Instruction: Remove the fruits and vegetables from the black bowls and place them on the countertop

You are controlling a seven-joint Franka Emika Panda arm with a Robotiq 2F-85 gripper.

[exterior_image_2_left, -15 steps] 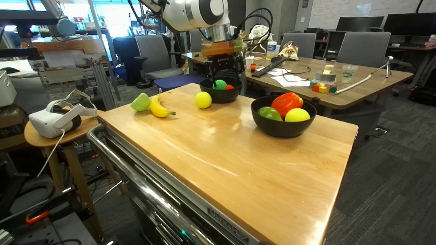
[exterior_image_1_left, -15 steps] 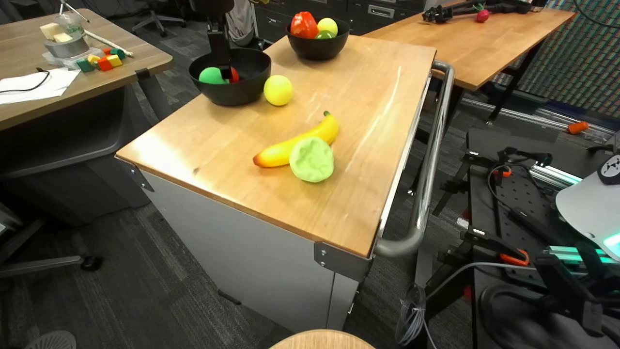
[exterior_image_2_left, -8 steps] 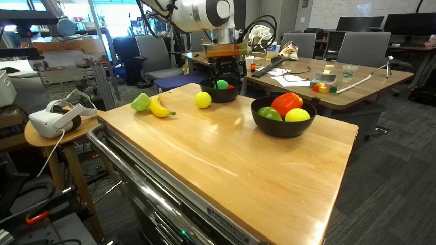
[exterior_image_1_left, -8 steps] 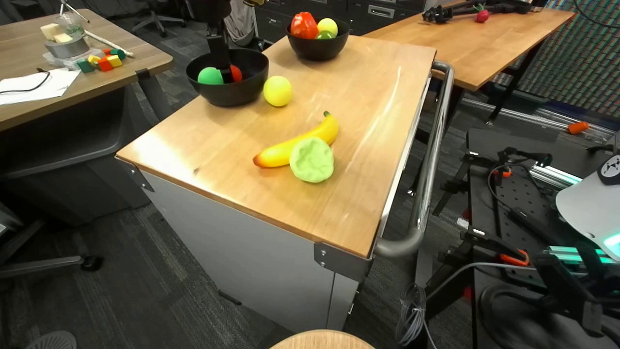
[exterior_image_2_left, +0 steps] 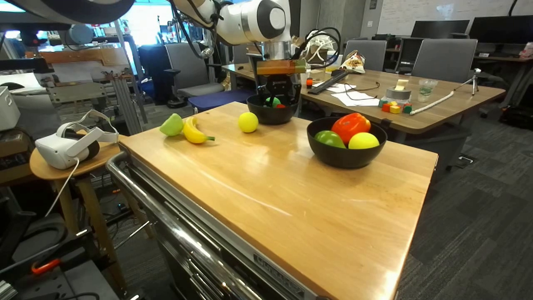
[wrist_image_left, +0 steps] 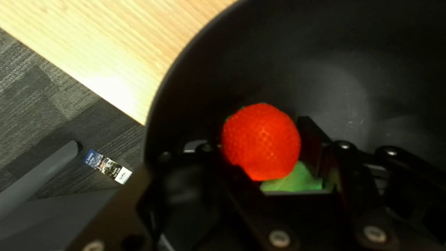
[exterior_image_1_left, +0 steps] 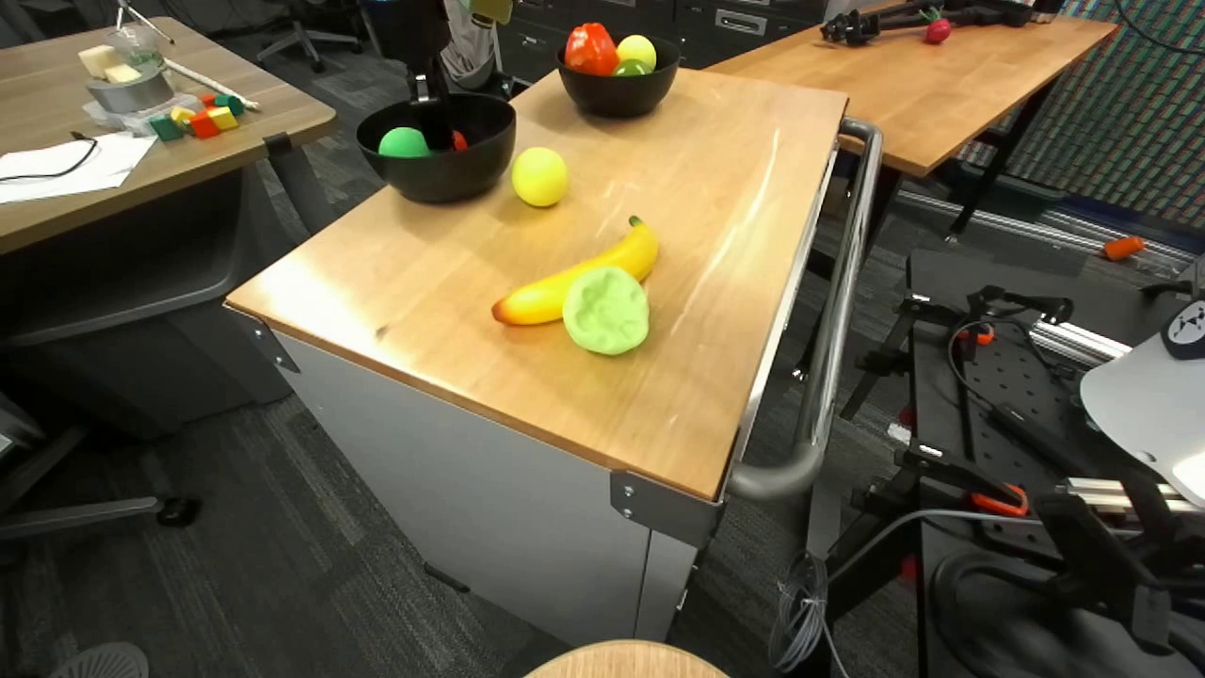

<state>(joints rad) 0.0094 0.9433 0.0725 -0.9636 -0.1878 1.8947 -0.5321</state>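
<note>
— Strawberry (wrist_image_left: 261,141), between the jaws of the gripper (wrist_image_left: 266,149), inside a black bowl (wrist_image_left: 334,87). Is it held?

— No telling: the jaws stand close at its flanks, but a firm pinch does not show.

— How best to take it?

— Squeeze evenly, sparing the green piece (wrist_image_left: 296,179) just beside it, then lift straight up until the load clears the rim.

— And beyond the bowl?

— Set it down gently on the countertop (exterior_image_2_left: 266,179), well apart from the yellow ball (exterior_image_2_left: 248,122) there, which looks apt to roll if bumped.
</note>
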